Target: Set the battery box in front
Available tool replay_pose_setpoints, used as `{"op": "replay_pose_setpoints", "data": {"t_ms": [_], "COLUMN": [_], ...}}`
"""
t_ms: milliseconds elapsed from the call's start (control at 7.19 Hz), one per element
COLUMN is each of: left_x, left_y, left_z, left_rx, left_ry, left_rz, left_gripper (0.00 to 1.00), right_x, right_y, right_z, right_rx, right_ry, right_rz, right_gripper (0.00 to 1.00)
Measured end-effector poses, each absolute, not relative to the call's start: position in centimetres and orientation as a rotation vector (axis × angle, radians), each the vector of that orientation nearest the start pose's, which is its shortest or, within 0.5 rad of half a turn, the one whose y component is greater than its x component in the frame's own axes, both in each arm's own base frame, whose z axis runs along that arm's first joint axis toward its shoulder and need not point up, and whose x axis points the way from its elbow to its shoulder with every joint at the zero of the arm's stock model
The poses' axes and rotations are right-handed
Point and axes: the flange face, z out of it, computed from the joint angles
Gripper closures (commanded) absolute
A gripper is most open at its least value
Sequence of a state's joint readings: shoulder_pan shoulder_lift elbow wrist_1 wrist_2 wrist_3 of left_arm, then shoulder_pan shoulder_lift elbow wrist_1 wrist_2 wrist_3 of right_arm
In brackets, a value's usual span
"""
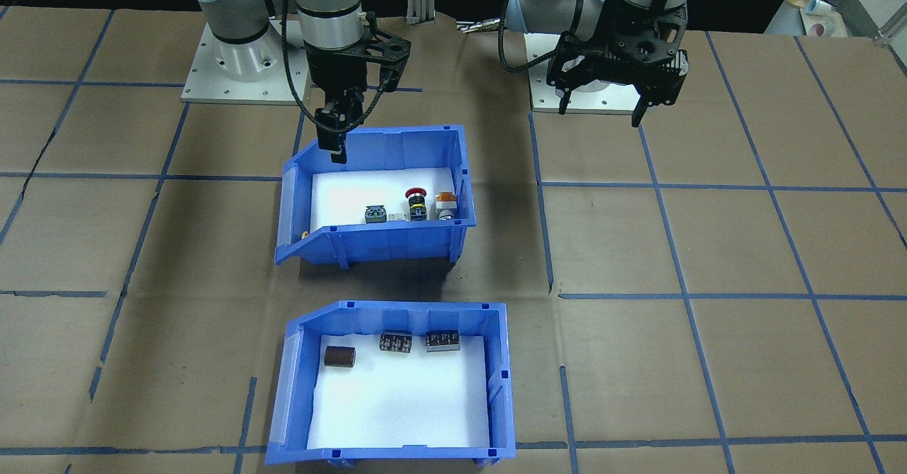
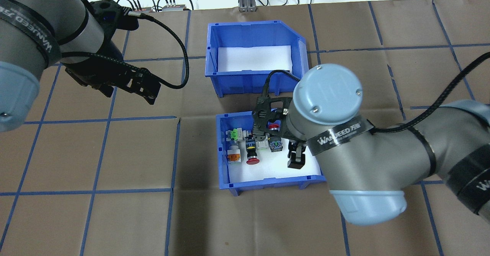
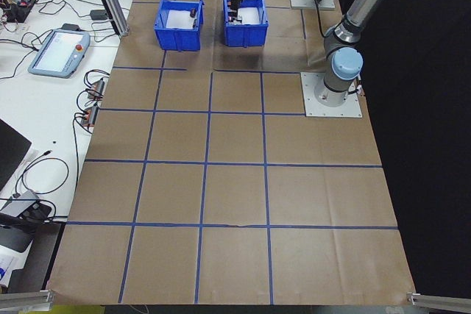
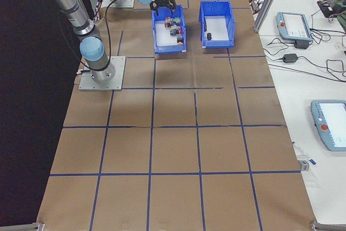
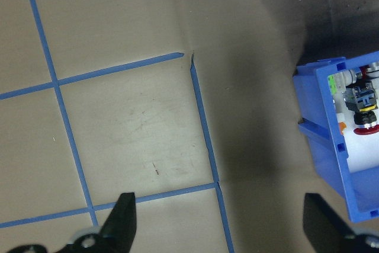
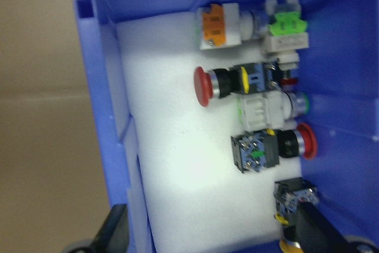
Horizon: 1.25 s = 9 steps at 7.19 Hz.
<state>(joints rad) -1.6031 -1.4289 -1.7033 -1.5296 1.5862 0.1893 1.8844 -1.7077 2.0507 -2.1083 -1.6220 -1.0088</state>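
— Nearest the lens sat the battery box, by the table's operator-side edge, with one small dark cylinder and two dark blocks on its white foam. Nothing touched it.

— And the other blue bin?

— The switch bin stood just behind it, toward the robot's edge, a strip of bare paper between the two. The right gripper hung above that bin. Its wrist view showed the fingers spread wide, one about over the wall and one inside, clamping nothing.

— The left gripper?

— Further right, raised over bare table near its base, jaws wide apart and empty.

— So which step?

— If "front" meant the operator side, the box looked already placed. I judged the right arm to be moving above the switch bin. The next move would call for staying clear without dragging that bin forward into the battery box.
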Motion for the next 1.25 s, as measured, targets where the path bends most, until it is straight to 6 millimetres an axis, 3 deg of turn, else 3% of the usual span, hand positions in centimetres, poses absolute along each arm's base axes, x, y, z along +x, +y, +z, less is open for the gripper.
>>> {"op": "replay_pose_setpoints", "data": {"t_ms": [417, 696, 974, 1252], "left_x": [-14.6, -14.6, -14.6, -14.6], "left_y": [-43.2, -43.2, -43.3, -43.3], "left_z": [49.3, 49.3, 49.3, 49.3], "left_rx": [0.368, 0.370, 0.371, 0.369], "left_ry": [3.099, 3.101, 3.101, 3.101], "left_rz": [-0.084, -0.086, -0.087, -0.090], "left_gripper": [0.01, 0.01, 0.01, 0.01], "right_x": [19.2, 15.2, 13.1, 12.7], "right_y": [-41.1, -43.1, -44.2, -45.6], "right_z": [39.9, 42.2, 44.7, 45.7], "right_rx": [-1.288, -0.757, -0.278, 0.045], "right_ry": [2.942, 3.067, 3.130, 3.138], "right_rz": [-0.318, -0.239, -0.155, -0.069], "right_gripper": [0.00, 0.00, 0.00, 0.00]}}
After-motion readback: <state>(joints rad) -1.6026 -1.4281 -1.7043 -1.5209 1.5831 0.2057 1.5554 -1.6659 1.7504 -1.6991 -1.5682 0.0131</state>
